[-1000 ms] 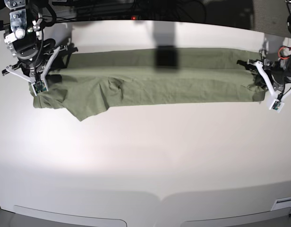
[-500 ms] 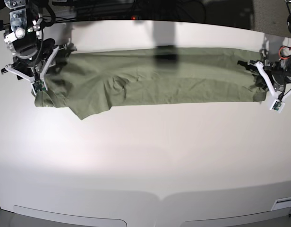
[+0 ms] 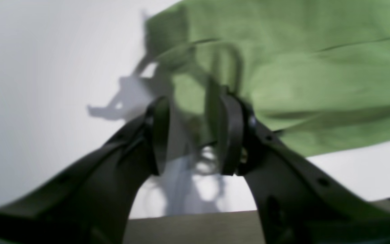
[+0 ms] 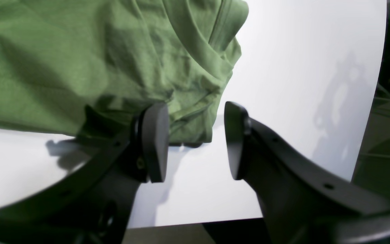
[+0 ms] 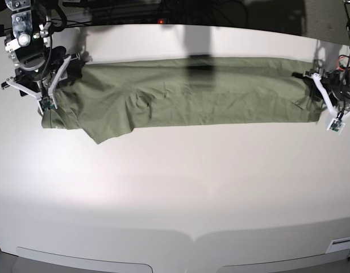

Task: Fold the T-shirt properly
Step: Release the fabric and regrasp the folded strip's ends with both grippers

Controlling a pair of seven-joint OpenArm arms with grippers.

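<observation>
The sage-green T-shirt (image 5: 186, 91) lies flat as a long wrinkled band across the far half of the white table (image 5: 175, 199). At its left end in the base view, my right gripper (image 5: 57, 79) hovers over the bunched sleeve corner. The right wrist view shows this gripper (image 4: 195, 142) open, with the crumpled corner (image 4: 188, 101) just past the fingertips and not pinched. At the band's right end, my left gripper (image 5: 318, 85) sits by the shirt's edge. In the blurred left wrist view this gripper (image 3: 193, 135) is open above the shirt (image 3: 300, 67), holding nothing.
Dark cables and equipment (image 5: 163, 8) run behind the table's far edge. The table's left edge drops off close to the right gripper. A small white label (image 5: 341, 244) sits at the near right corner.
Both grippers have let go of the shirt, right first, then left. The lifted far layer has dropped flat. The left arm has drawn back a little toward the shirt's right edge.
</observation>
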